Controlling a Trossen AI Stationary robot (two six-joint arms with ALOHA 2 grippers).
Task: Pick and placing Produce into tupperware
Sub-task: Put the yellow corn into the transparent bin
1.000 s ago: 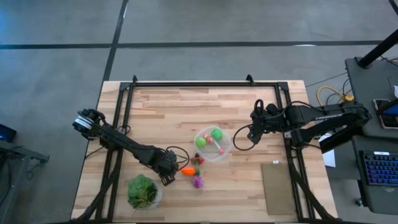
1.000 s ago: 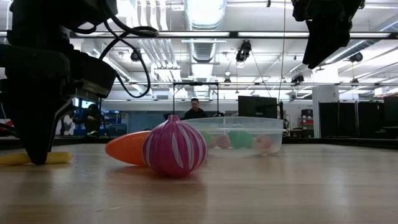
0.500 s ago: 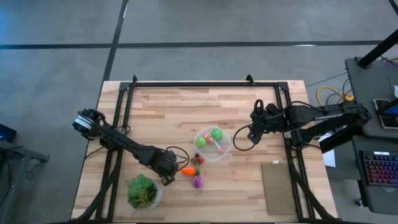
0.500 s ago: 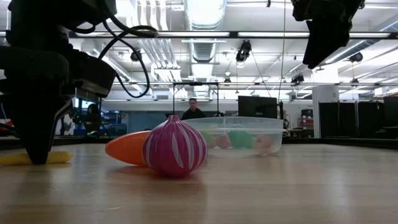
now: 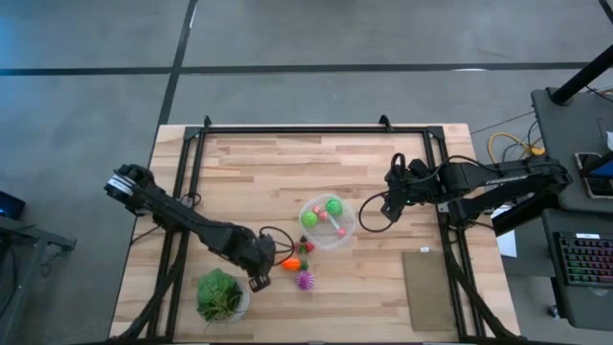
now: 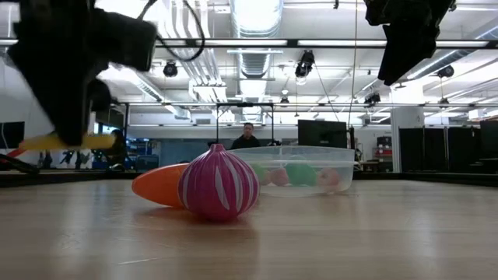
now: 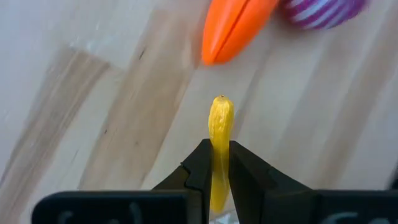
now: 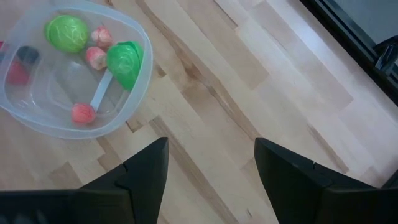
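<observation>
While the left gripper (image 7: 216, 163) is clamped tight on the yellow piece (image 7: 219, 134), that piece is off the table (image 5: 383, 182) — low view shows it held level, well above the wood. Jaws pinch it near its middle, and its free end sticks out past the fingertips.

Just ahead of the left gripper: the orange carrot (image 7: 235, 26) lies on the wood, pointed end toward the gripper, apart from the yellow piece. Purple striped ball (image 7: 322, 10) sits just beside the carrot, further out. In the low view the ball (image 6: 219, 183) stands in front of the carrot (image 6: 158, 185) and overlaps it; can't tell if they touch. High view shows small red pieces (image 5: 305, 248) between the left gripper (image 5: 257, 275) and the tupperware (image 5: 328, 221), close to the container's rim.

Tupperware sits beyond the carrot from the left gripper, toward the right arm. Inside: two green pieces (image 8: 125, 61), a few pinkish-red ones (image 8: 84, 113), and a pale stick lying between them.

Right gripper (image 8: 211, 171) hangs above the table, raised well clear of the wood, beside the tupperware on its far side from the left arm. Fingers (image 8: 144, 169) stand partly apart with nothing between them, only bare wood below.

Leafy plant in the white pot (image 5: 221, 294) is next to the left gripper, on the side away from the tupperware.
</observation>
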